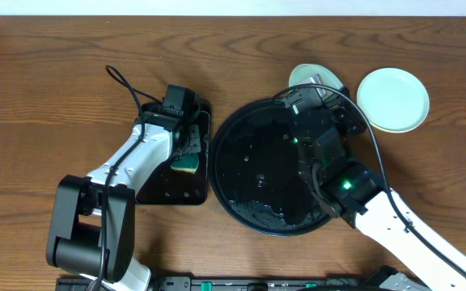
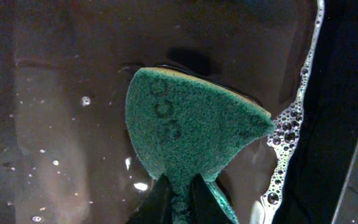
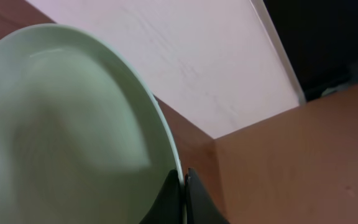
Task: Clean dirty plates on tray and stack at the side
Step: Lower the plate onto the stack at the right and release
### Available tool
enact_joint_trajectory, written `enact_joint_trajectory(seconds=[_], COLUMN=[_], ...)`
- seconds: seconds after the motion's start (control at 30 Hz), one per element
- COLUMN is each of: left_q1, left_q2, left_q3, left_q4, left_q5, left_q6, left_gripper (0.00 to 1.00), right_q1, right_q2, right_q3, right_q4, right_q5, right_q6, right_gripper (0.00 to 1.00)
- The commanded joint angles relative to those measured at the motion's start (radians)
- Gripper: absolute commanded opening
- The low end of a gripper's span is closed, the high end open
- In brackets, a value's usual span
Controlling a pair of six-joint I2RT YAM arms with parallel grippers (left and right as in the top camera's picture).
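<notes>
Green scrub sponge w/ yellow backing (image 2: 191,124) in small rectangular black tray (image 1: 168,192).
Tray was wet, white soap bubbles (image 2: 288,127) along one edge; it sat on brown wooden table (image 1: 47,89).

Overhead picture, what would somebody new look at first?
The big round black tray gleams wet in the middle. Left of it, the left pincer pinches a green sponge. At the tray's far edge, the right pincer grips a mint plate by its rim.

White arm links (image 1: 136,153), black joints (image 1: 79,230), black cables (image 1: 132,89), green lights (image 1: 346,185), black right claw (image 3: 184,180).
</notes>
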Motion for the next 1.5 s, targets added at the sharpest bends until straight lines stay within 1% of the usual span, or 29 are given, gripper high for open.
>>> enact_joint_trajectory(seconds=[0.0,0.03,0.1,0.2,0.23,0.33,0.4,0.5,0.6,0.77,0.87,1.0,1.17,1.2,1.23,1.27,1.3,1.33,1.37,1.43,1.47], left_q1=[0.003,0.003,0.003,0.003,0.003,0.003,0.003,0.003,0.003,0.003,0.003,0.003,0.003,0.003,0.003,0.003,0.003,0.003,0.003,0.003,0.003], left_q2=[0.013,0.013,0.013,0.013,0.013,0.013,0.013,0.013,0.013,0.013,0.013,0.013,0.013,0.013,0.013,0.013,0.013,0.013,0.013,0.013,0.013], left_q3=[-0.005,-0.005,-0.005,-0.005,-0.005,-0.005,-0.005,-0.005,-0.005,-0.005,-0.005,-0.005,-0.005,-0.005,-0.005,-0.005,-0.005,-0.005,-0.005,-0.005,-0.005], left_q4=[-0.003,-0.003,-0.005,-0.013,-0.016,-0.018,-0.018,-0.018,-0.018,-0.022,-0.022,-0.022,-0.022,-0.022,-0.022,-0.022,-0.022,-0.021,-0.021,-0.022,-0.022], left_q5=[-0.013,-0.013,-0.012,-0.013,-0.013,-0.012,-0.013,-0.013,-0.013,-0.013,-0.013,-0.012,-0.013,-0.012,-0.013,-0.013,-0.012,-0.013,-0.012,-0.013,-0.013], left_q6=[0.010,0.010,0.010,0.010,0.010,0.010,0.010,0.010,0.010,0.010,0.010,0.010,0.010,0.010,0.010,0.010,0.010,0.010,0.010,0.010,0.010], left_gripper=[0.08,0.07,0.08,0.07,0.07,0.08,0.07,0.07,0.07,0.07,0.07,0.07,0.07,0.07,0.07,0.08,0.13,0.17,0.25,0.41,0.51], right_q1=[-0.045,-0.068,-0.130,-0.239,-0.290,-0.390,-0.458,-0.552,-0.638,-0.753,-0.811,-0.875,-0.920,-0.923,-0.924,-0.924,-0.923,-0.921,-0.919,-0.911,-0.905], right_q2=[0.008,0.015,0.034,0.068,0.086,0.131,0.167,0.217,0.265,0.332,0.365,0.404,0.438,0.441,0.445,0.447,0.450,0.452,0.452,0.452,0.452], right_q3=[0.003,0.003,0.003,0.003,0.003,0.003,0.003,0.003,0.003,0.003,0.003,0.003,0.003,0.003,0.003,0.003,0.003,0.003,0.003,0.003,0.003], right_q4=[-0.004,-0.008,-0.023,-0.069,-0.091,-0.118,-0.121,-0.115,-0.114,-0.099,-0.056,-0.005,0.049,0.065,0.089,0.116,0.142,0.163,0.172,0.171,0.165], right_q5=[-0.075,-0.114,-0.180,-0.286,-0.336,-0.415,-0.473,-0.549,-0.584,-0.604,-0.609,-0.661,-0.709,-0.726,-0.755,-0.799,-0.847,-0.901,-0.946,-1.020,-1.054], right_q6=[0.141,0.192,0.344,0.585,0.686,0.872,0.975,1.094,1.204,1.308,1.314,1.314,1.313,1.305,1.276,1.227,1.178,1.131,1.087,1.018,0.991], right_gripper=[0.01,0.01,0.01,0.01,0.01,0.01,0.01,0.01,0.01,0.01,0.01,0.01,0.01,0.07,0.20,0.43,0.59,0.70,0.77,0.84,0.90])
